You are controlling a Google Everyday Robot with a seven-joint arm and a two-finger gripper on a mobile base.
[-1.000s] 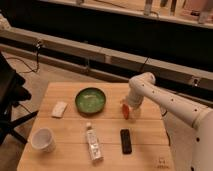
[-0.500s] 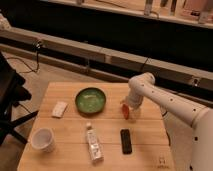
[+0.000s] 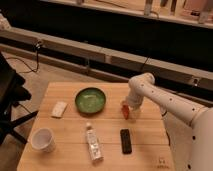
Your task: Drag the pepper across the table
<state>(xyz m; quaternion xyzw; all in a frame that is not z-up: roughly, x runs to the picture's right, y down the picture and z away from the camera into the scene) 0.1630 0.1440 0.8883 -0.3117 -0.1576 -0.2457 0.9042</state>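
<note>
The pepper (image 3: 125,111) is a small red-orange tapered thing lying on the light wooden table (image 3: 70,130), right of the green bowl. My gripper (image 3: 127,106) hangs at the end of the white arm (image 3: 165,102) that comes in from the right, and it sits right over the pepper's upper end, touching or nearly touching it. The arm's wrist leaves most of the gripper in view.
A green bowl (image 3: 90,99) stands at the table's middle back. A black remote (image 3: 126,140) lies in front of the pepper. A clear bottle (image 3: 93,143) lies front centre. A white cup (image 3: 43,139) stands front left, a white packet (image 3: 59,109) at the left.
</note>
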